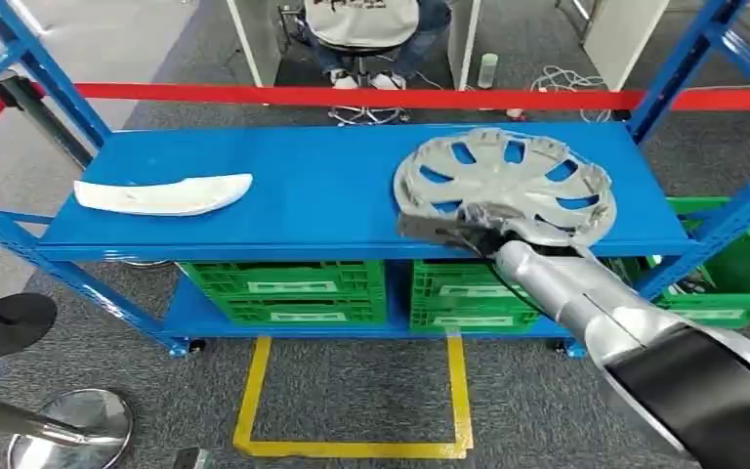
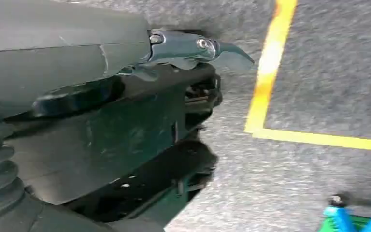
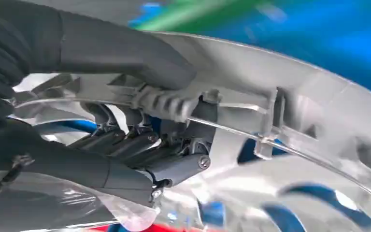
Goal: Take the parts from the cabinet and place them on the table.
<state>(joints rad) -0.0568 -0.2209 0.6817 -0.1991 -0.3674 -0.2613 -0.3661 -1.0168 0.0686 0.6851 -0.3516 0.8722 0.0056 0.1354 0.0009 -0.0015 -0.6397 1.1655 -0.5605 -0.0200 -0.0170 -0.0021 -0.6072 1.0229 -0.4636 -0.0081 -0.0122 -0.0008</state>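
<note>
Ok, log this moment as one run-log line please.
phase: grasp | right hand grips silver wheel cover rim on blue shelf | left hand hangs over floor | white trim piece untouched

Workshop storeroom — blue steel shelving (image 1: pixel 352 249), green crates (image 1: pixel 288 288), floor tape (image 1: pixel 352 447).

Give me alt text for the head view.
The right hand grips the near rim of a silver hubcap on the blue shelf; a white curved part lies at the shelf's left end.
</note>
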